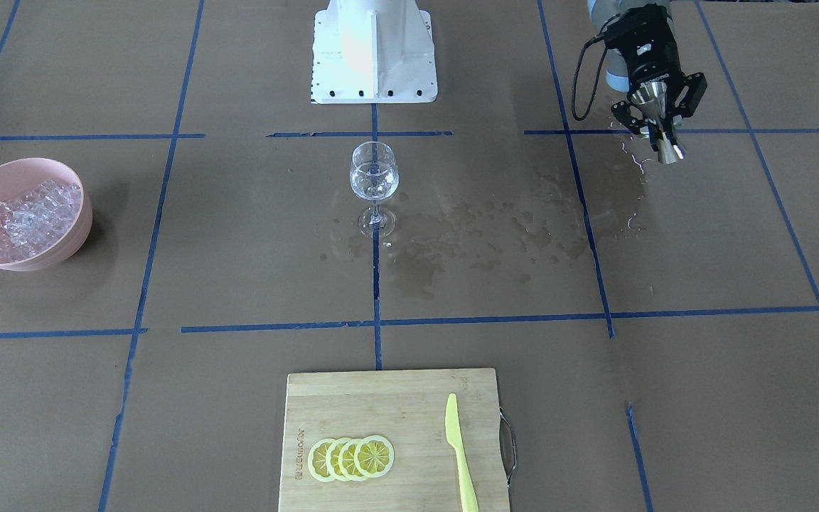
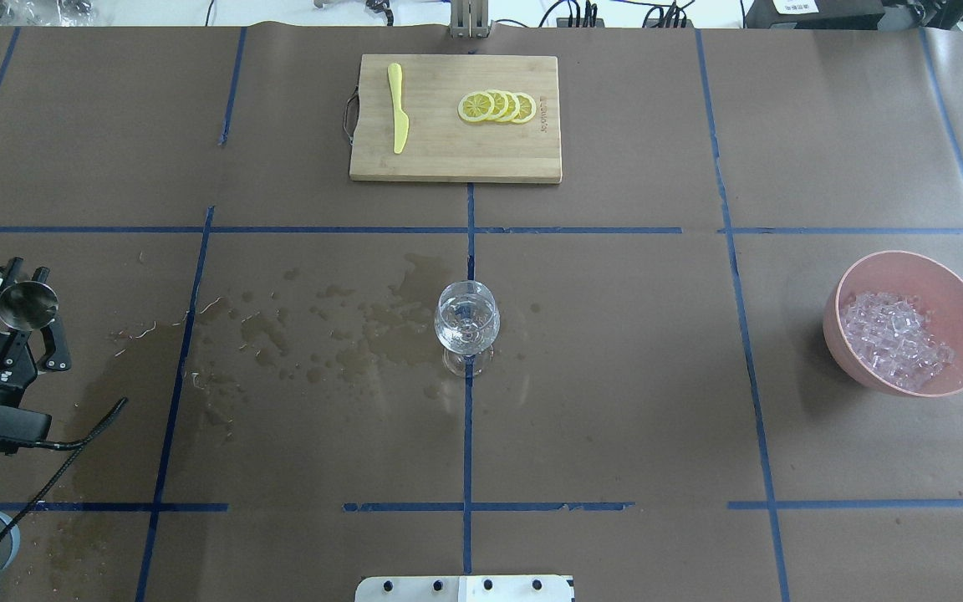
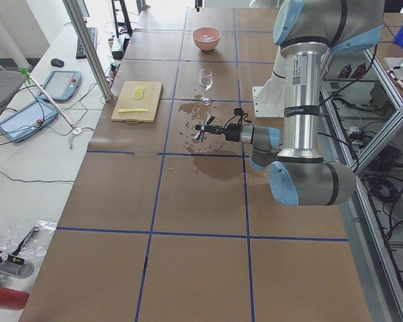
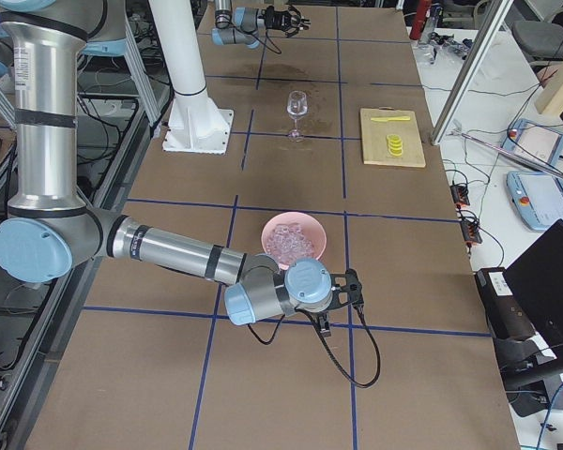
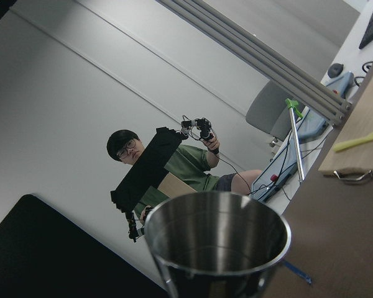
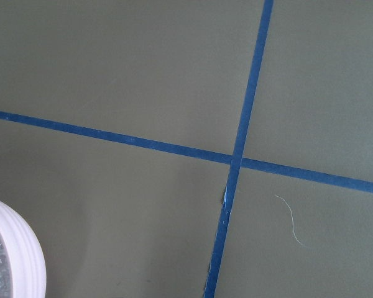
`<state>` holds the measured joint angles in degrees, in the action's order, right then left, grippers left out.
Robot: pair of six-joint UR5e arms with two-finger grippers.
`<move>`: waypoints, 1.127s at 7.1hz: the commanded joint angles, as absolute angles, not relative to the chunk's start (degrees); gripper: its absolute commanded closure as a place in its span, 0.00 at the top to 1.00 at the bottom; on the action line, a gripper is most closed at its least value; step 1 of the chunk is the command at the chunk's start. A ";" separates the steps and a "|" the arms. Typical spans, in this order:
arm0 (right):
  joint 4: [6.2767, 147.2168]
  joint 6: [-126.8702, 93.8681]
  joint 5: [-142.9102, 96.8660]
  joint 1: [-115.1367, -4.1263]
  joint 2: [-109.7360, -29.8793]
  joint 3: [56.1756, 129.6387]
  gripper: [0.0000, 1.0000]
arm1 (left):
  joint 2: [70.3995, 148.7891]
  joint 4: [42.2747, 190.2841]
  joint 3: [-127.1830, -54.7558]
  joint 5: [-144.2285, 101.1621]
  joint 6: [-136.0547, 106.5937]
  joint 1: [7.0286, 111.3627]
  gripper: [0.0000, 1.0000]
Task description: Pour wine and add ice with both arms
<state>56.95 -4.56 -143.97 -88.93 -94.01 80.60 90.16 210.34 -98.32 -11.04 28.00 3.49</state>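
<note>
Left gripper (image 2: 20, 311) clamps jigger (image 2: 28, 303) well clear of wine glass (image 2: 466, 322), pour looks done; right gripper (image 4: 345, 302) hovers near ice (image 4: 286, 242), openness can't tell.

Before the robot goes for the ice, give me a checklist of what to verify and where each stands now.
1. Clear stemmed wine glass upright at table centre: ok.
2. Clear wine in it: ok, a small amount.
3. Left gripper shut on the steel jigger, away from the glass: ok.
4. Clear ice cubes in the pink bowl: ok.
5. Right gripper open: cannot tell, only a side view shows it.
6. Brown paper dry: not ok, wet stains beside the glass.
</note>
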 commanded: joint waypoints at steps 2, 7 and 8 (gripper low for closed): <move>56.95 -4.48 -143.88 -88.86 -93.96 80.25 1.00 | 92.55 211.55 -98.18 -9.50 40.36 0.79 0.00; 56.95 -4.48 -143.88 -88.86 -93.96 79.89 1.00 | 79.41 218.93 -91.50 -7.12 41.92 -2.46 0.00; 56.95 -4.48 -143.88 -88.86 -94.04 79.98 1.00 | 72.14 219.63 -91.06 -8.25 41.92 -2.46 0.00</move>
<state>56.95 -4.45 -143.88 -88.86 -93.98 79.93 79.59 218.30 -91.54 -7.28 41.63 -2.33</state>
